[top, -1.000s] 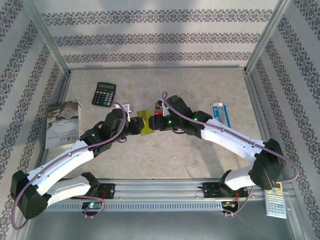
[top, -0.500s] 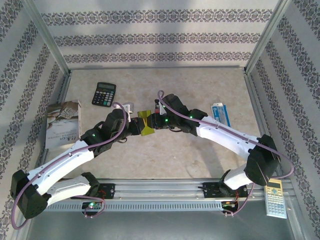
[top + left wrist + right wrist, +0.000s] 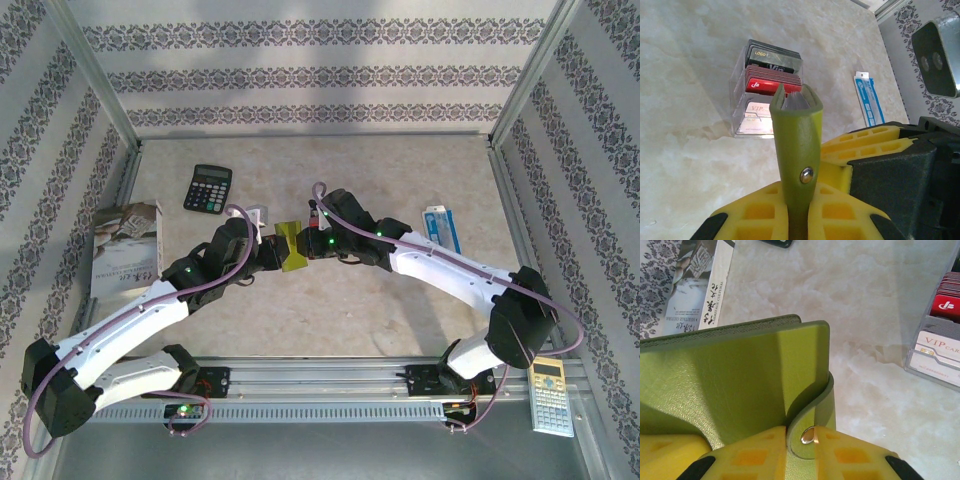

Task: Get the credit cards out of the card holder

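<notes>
Olive-green leather, folded: the card holder (image 3: 291,247) hangs above the table (image 3: 330,170) at centre frame in the top view, pinched from one side. The left tool (image 3: 274,252) is clamped narrow on one edge of it. The left wrist view looks straight down the fold, with the metal stud (image 3: 806,174) facing the lens and pale pocket edges showing between the covers. The right tool (image 3: 810,440) has its yellow pads on either side of the snap tab (image 3: 809,426), still closing and not yet gripping the tab. Beyond the holder, in the upper middle of the left wrist view, a clear box (image 3: 736,100) stands on the table with credit cards (image 3: 771,85) in it: dark grey, red, pinkish-white. Calculator (image 3: 208,188) at upper left, blue-and-white packet (image 3: 442,228) at right, both well apart from the work. Step in hand, as I judge it: popping the snap so the holder can be unfolded. To do it well, the left tool should act as a fixed anchor while the right peels the tab away from the cover, pulling outward along the tab, not twisting. A slow pull matters, since a sudden release could jerk the holder out of the left grip. Once it is free, swing the cover wide so the pockets face a camera.
</notes>
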Controlling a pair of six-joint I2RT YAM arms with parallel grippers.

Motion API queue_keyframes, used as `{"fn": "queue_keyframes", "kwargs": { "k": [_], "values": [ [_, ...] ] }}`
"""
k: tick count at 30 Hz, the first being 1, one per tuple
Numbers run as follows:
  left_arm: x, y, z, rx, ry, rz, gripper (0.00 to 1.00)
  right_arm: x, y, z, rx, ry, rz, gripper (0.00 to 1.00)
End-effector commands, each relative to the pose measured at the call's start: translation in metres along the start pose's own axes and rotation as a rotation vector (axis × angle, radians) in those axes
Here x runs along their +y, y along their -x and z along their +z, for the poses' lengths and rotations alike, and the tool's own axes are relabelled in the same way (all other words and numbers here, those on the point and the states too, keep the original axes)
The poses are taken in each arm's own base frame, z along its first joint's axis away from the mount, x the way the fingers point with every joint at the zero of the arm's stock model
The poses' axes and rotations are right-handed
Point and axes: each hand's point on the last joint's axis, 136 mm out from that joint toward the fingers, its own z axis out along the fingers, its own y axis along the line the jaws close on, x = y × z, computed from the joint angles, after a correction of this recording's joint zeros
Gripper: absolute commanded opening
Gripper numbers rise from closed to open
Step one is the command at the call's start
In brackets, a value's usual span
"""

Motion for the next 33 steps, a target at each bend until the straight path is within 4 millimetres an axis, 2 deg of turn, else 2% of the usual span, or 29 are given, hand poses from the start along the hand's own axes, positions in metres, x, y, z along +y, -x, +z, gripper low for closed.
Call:
{"fn": "queue_keyframes", "kwargs": {
  "k": [1, 10, 13, 16, 23, 33],
  "values": [
    [-0.024, 0.016, -0.009, -0.051, -0.072, 0.029, 0.0, -0.016, -0.002, 0.004, 0.006, -0.083, -0.016, 0.21],
    [-0.023, 0.014, -0.008, -0.046, -0.07, 0.028, 0.0, -0.021, -0.003, 0.004, 0.012, -0.107, -0.028, 0.15],
    [-0.024, 0.014, -0.009, -0.046, -0.073, 0.03, 0.0, -0.022, -0.004, 0.003, 0.014, -0.113, -0.029, 0.1],
    [-0.022, 0.014, -0.009, -0.049, -0.067, 0.029, 0.0, -0.023, -0.004, 0.002, 0.014, -0.114, -0.029, 0.01],
    [-0.018, 0.014, -0.011, -0.051, -0.048, 0.032, 0.0, -0.032, -0.004, -0.004, 0.014, -0.143, -0.041, 0.0],
    [-0.011, 0.01, -0.011, -0.045, -0.028, 0.018, 0.0, -0.068, -0.008, -0.015, 0.011, -0.278, -0.046, 0.0]
  ]
}}
